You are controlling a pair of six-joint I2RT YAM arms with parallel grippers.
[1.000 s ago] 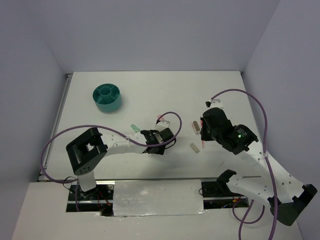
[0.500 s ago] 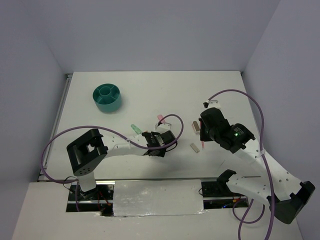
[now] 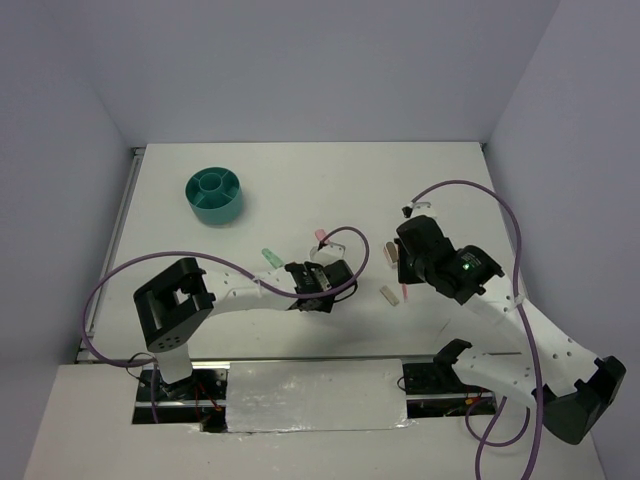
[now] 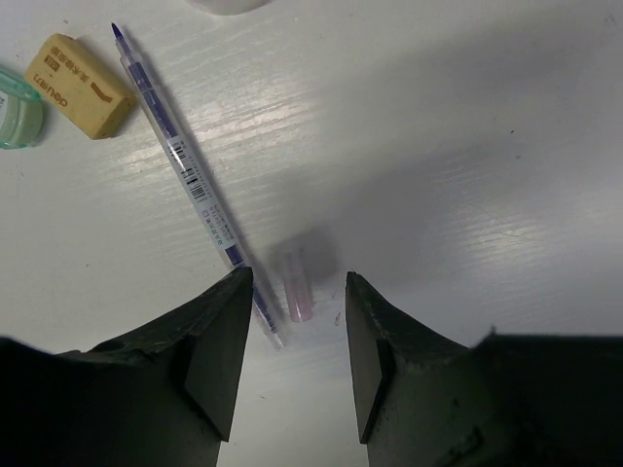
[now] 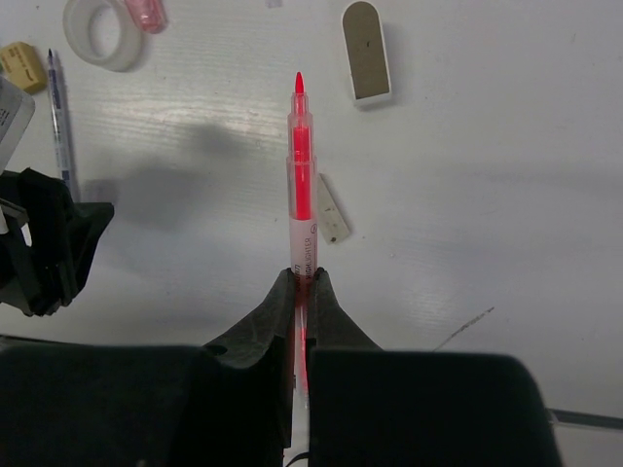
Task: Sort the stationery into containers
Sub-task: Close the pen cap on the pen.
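- Fingers of the left gripper (image 4: 297, 282) stand parted in the left wrist view, holding nothing. A small pink cap (image 4: 297, 268) lies on the table (image 4: 467, 146) between them, touching neither. Just left of it runs a purple pen (image 4: 180, 161). Beyond that pen, at the frame's corner, lie a beige eraser (image 4: 80, 86) and a mint block (image 4: 14, 109).
- Right wrist view: the right gripper (image 5: 302, 280) is clamped on a red pen (image 5: 301, 175), tip pointing away, its shadow cast off to the left. This view adds a tape ring (image 5: 102, 34), a pink block (image 5: 146, 12) just beside it, a brown eraser (image 5: 367, 49), and a small beige piece (image 5: 331, 209) next to the red pen.
- Top view: the only one showing the organizer (image 3: 214, 194), at the table's far left. It sits well apart from both grippers and from the stationery scattered between them.
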